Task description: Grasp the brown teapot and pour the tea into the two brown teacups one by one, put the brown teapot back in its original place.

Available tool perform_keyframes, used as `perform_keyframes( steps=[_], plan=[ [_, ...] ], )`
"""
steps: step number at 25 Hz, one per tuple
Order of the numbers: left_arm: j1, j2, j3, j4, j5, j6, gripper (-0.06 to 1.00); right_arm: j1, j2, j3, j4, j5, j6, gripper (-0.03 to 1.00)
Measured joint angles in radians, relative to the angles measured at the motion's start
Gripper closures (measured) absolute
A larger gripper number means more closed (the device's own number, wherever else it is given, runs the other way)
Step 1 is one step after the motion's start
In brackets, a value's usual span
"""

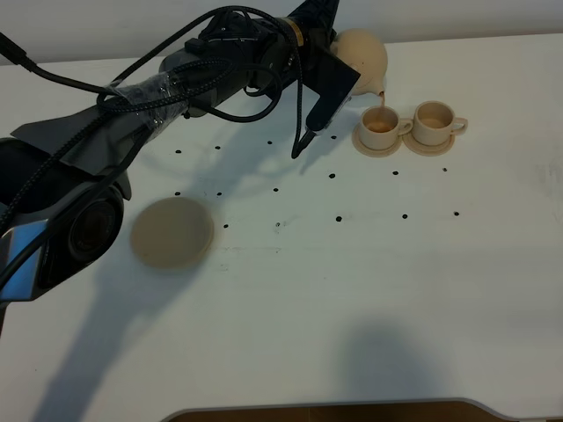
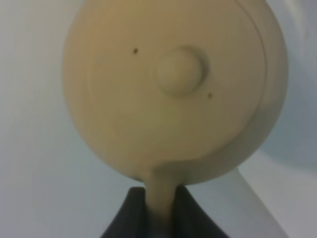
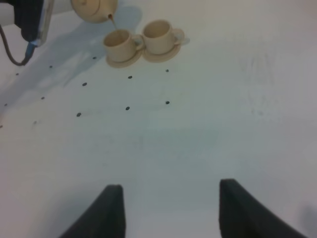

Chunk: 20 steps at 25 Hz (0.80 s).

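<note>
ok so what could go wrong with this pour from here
The left gripper pinches only the thin loop handle of the tilted teapot; the pot could swivel in the grip.
The cup being filled is small and already shows tea; a longer pour may overflow onto its saucer.
The second cup sits close beside it, so moving across may dribble between them.

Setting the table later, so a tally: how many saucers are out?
3. One small saucer under the left teacup, receiving tea; a second saucer under the right teacup; a larger saucer, bare, front left. None seems hidden.
</note>
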Motion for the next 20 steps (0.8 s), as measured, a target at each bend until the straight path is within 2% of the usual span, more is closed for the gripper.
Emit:
perform_keyframes(
  steps=[15, 20],
  plan=[
    [-0.001, 0.001, 0.000, 0.000, -0.011, 0.056, 0.81, 0.000, 0.000, 0.000, 0.000, 0.000, 0.000, 0.52],
    [-0.004, 0.031, 0.000, 0.000, -0.051, 0.080, 0.81, 0.000, 0.000, 0.000, 0.000, 0.000, 0.000, 0.52]
  ],
)
